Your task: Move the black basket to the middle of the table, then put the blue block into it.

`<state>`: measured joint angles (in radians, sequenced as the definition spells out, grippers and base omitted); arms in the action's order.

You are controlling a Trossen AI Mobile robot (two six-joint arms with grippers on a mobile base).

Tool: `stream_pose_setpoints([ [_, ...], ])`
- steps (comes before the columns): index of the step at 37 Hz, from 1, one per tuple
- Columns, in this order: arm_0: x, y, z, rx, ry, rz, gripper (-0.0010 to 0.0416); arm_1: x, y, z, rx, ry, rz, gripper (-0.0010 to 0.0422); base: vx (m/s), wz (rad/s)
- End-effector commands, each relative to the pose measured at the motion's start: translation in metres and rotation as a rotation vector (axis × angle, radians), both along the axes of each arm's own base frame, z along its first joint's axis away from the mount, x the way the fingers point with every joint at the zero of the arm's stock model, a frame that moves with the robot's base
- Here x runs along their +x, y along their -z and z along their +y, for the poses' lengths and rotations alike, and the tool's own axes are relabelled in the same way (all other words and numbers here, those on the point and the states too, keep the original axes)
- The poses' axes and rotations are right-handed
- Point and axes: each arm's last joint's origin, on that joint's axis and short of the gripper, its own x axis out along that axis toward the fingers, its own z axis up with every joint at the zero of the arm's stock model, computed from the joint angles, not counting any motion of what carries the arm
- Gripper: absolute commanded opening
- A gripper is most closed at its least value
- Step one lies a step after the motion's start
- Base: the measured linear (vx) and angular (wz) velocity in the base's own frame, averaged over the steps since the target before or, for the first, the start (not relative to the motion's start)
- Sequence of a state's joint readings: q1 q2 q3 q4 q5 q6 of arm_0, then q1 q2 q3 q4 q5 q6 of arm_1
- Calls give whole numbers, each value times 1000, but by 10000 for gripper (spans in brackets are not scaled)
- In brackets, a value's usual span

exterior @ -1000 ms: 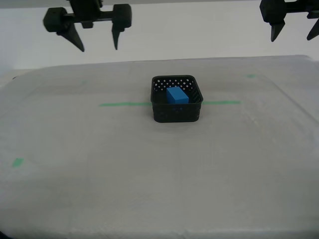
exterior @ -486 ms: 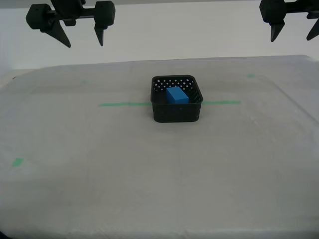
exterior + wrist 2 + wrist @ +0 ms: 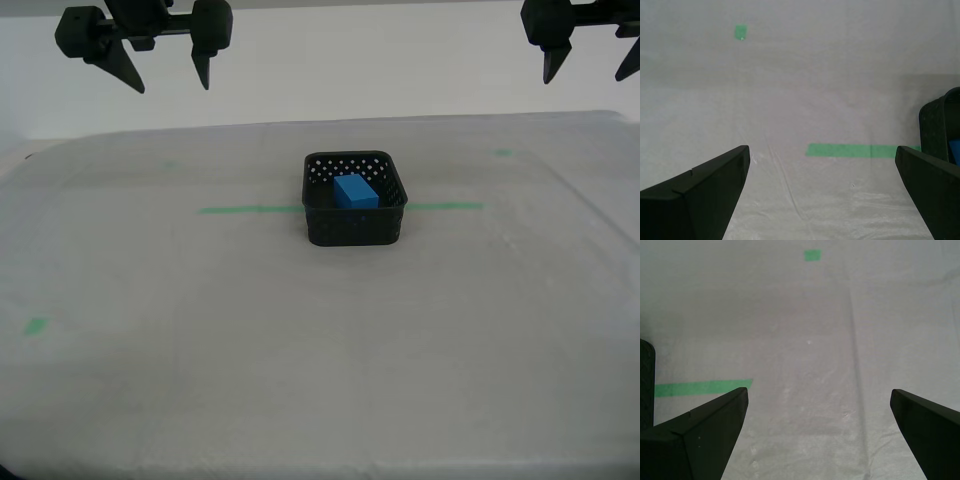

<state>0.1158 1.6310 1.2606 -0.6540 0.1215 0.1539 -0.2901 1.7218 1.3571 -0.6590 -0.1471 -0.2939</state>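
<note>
bright-blue block (image 3: 355, 191) inside perforated black basket (image 3: 354, 225); both hands wide, empty

The blue block (image 3: 356, 191) is lying in the black basket (image 3: 354, 228), which is sitting at the middle of the table (image 3: 300, 350), across the tape line (image 3: 250, 210) running from nine to three o'clock.

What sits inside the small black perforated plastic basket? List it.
Inside the black perforated basket lies one bright-blue rectangular block. The near wall hides the block's lower part and the basket floor, so nothing else can be confirmed there.
</note>
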Motion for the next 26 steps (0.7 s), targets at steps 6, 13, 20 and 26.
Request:
stream_pose_setpoints([
  [6,0,0,0,-2,0,-2,399,0,-1,0,-2,2,-4,400,0,0],
  [13,0,0,0,-2,0,-2,398,0,-1,0,-2,2,-4,400,0,0],
  [20,0,0,0,-1,-1,-3,398,0,-1,0,-3,2,-7,400,0,0],
  [26,0,0,0,-1,0,-4,399,1,-1,0,-4,2,-9,400,0,0],
])
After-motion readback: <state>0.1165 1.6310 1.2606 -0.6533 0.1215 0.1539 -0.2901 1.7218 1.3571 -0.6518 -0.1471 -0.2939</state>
